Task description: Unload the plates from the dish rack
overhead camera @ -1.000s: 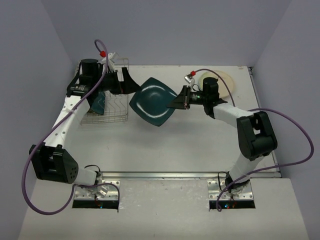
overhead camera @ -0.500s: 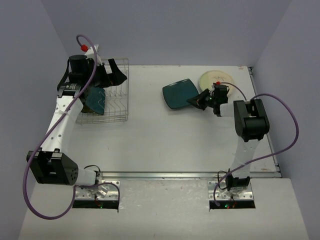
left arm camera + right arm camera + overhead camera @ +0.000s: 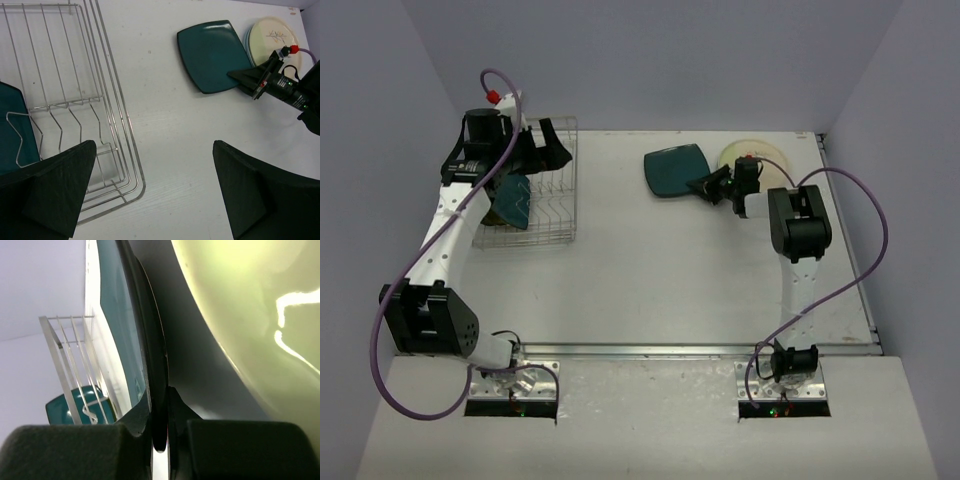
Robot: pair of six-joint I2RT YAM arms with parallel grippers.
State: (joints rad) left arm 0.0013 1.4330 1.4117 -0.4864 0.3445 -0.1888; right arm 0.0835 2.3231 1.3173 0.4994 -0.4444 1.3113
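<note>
My right gripper (image 3: 705, 185) is shut on the rim of the dark teal rounded-square plate (image 3: 674, 171). It holds the plate low and nearly flat, just left of the round cream plates (image 3: 760, 160). The right wrist view shows the jaws (image 3: 160, 440) clamped on the plate's dark edge (image 3: 150, 340), with a cream plate (image 3: 250, 305) beside it. My left gripper (image 3: 545, 148) is open and empty above the far right of the wire dish rack (image 3: 550, 215). A teal plate (image 3: 510, 200) stands in the rack's left part. The left wrist view shows the rack (image 3: 115, 115), that plate (image 3: 10, 125) and the square plate (image 3: 215, 55).
The white table (image 3: 650, 270) is walled on three sides. A purple cable loops off each arm. The cream stack (image 3: 275, 37) lies near the table's far right corner. My right forearm (image 3: 798, 225) lies over the right side of the table.
My right gripper has carried the dark teal plate from mid-table to the right and back, down beside the cream plates. My left gripper has drawn back over the rack.
</note>
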